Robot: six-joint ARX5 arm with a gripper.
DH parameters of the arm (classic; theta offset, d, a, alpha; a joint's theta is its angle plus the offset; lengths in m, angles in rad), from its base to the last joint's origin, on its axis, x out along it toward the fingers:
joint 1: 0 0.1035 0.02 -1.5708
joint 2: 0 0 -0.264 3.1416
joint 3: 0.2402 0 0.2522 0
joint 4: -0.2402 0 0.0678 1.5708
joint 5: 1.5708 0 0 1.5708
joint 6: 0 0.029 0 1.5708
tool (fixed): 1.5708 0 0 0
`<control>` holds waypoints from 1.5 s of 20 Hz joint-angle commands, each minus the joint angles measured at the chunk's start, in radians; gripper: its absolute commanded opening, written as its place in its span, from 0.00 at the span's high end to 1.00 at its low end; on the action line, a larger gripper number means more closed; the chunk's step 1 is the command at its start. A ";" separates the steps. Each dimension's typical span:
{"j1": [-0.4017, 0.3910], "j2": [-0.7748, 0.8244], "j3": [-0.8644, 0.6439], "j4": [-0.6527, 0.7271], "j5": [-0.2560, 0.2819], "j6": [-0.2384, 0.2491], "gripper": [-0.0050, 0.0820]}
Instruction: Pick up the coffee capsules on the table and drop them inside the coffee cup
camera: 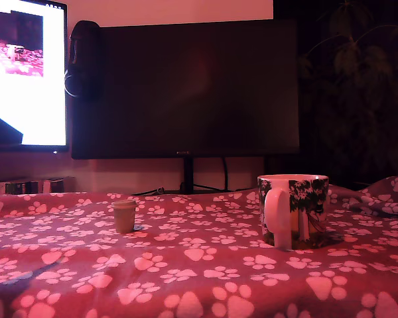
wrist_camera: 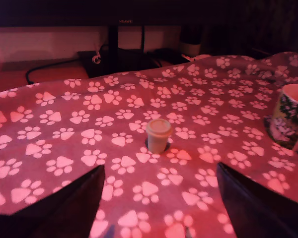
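I start with the table (camera: 199, 278), draped in red cloth printed with pale paw prints and filling the lower half of both views. Behind it in the exterior view stands a big dark monitor (camera: 186, 86), with a lit screen (camera: 26, 73) at about ten o'clock. The white coffee cup (camera: 293, 211) with its leafy dark print sits at roughly four o'clock in the exterior view, handle facing the camera; in the wrist view it shows only partly, at three o'clock. Smallest is the tan-beige capsule (camera: 124, 215), standing upright on the cloth at about eight o'clock from centre in the exterior view, well apart from the cup. I see only this one capsule; no dark one shows.

My gripper (wrist_camera: 159, 208) is spread wide and holds nothing, its two dark fingers (wrist_camera: 64, 208) framing the bottom of the wrist view with the capsule near centre, ahead of them.

My worry: the capsule is light and tapered, so a finger clipping its rim on approach could tip it or roll it off line, and the soft cloth may bunch under the fingertips.
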 commanded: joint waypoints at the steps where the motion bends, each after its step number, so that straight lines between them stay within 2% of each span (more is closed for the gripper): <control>1: -0.003 0.060 -0.017 0.071 0.000 0.011 0.19; 18: -0.018 0.782 -0.001 0.761 0.058 0.026 0.19; 25: -0.070 0.966 0.139 0.769 0.060 0.028 0.19; 28: -0.070 1.044 0.197 0.769 0.061 0.068 0.19; 30: -0.070 1.097 0.233 0.768 0.069 0.072 0.19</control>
